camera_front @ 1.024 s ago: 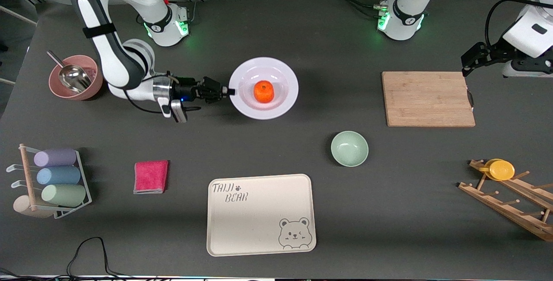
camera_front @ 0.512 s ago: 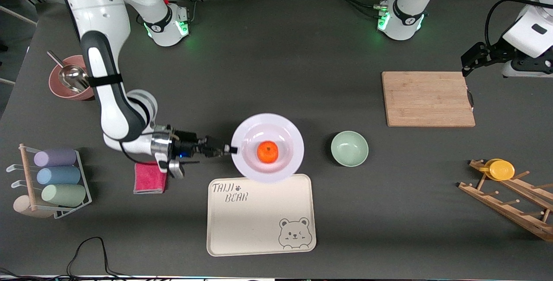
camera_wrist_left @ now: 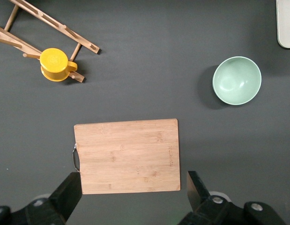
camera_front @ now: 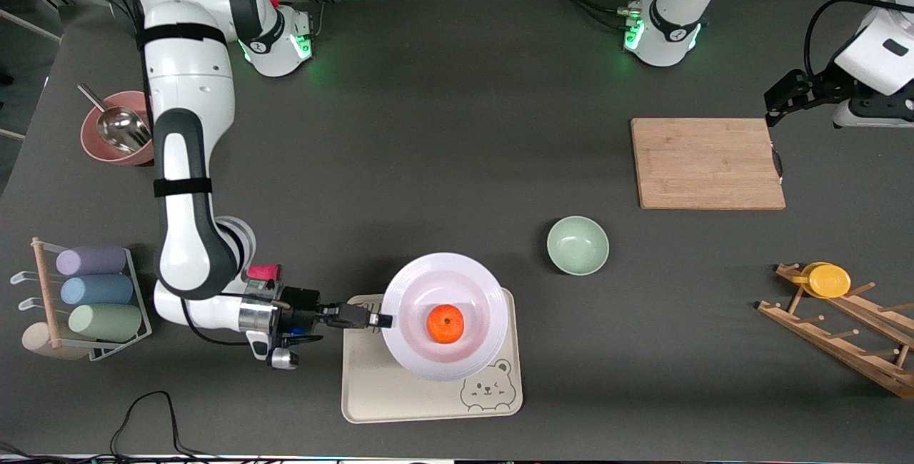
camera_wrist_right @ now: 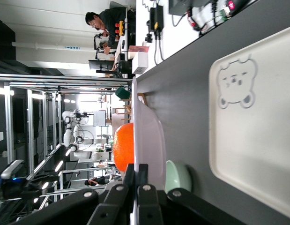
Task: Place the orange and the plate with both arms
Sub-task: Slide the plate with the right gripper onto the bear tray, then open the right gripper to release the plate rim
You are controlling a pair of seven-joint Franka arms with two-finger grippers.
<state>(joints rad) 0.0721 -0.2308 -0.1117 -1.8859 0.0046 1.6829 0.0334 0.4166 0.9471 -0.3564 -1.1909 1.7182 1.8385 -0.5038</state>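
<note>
Orange (camera_front: pixel 445 323) on plate (camera_front: pixel 410 285), lower centre, seemingly above tray (camera_front: pixel 371 396), rim pinched by right gripper (camera_front: pixel 383 320); left gripper (camera_wrist_left: pixel 130 197) wide over board (camera_wrist_left: pixel 127 155).

Even overhead light falls on the matte dark desk (camera_front: pixel 443 128), casting soft, short shadows beside the green bowl (camera_front: pixel 578 245) and cutting board (camera_front: pixel 707 163); green base lamps tint the desk near both arms, the white plate (camera_front: pixel 445 285) shows mild glare, and bright ceiling lights wash out the right wrist view's background

Orange (camera_front: pixel 445 323) on plate (camera_front: pixel 477 352) over tray (camera_front: pixel 400 400)
</note>
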